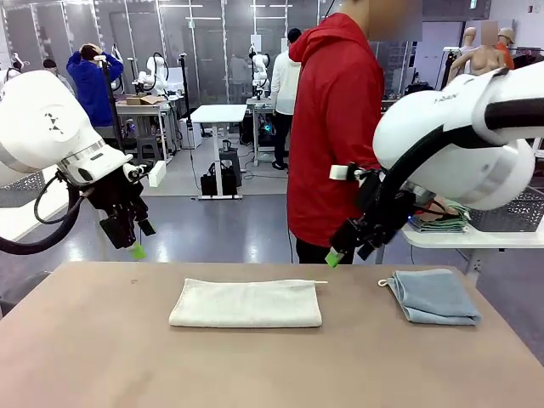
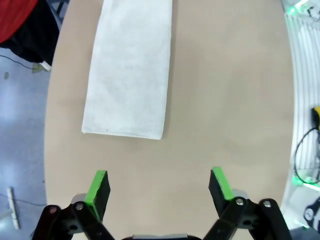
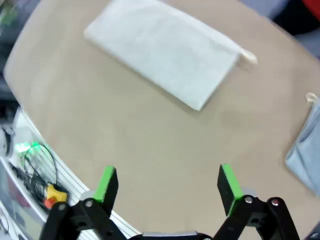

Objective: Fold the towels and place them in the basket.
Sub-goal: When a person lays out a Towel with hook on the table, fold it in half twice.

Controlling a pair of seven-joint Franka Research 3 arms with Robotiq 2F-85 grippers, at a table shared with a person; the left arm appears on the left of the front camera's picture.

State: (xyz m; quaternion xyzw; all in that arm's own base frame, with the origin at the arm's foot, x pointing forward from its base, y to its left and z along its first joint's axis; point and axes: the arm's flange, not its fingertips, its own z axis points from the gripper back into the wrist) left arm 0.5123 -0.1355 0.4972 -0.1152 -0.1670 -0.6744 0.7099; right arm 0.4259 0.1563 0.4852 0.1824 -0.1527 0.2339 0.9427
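Cream towel (image 1: 246, 303) folded flat, between left pincer (image 1: 126, 242) and right pincer (image 1: 348, 253), both raised, spread, empty

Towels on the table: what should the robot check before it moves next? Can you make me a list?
1. Left tool open and holding nothing: ok.
2. Right tool open and holding nothing: ok.
3. Cream towel lying flat on the table, nothing on top: ok.
4. Blue-grey towel apart from the cream towel, not tangled with it: ok.
5. Person keeping hands off both towels: ok.
6. Basket ready within reach: cannot tell.
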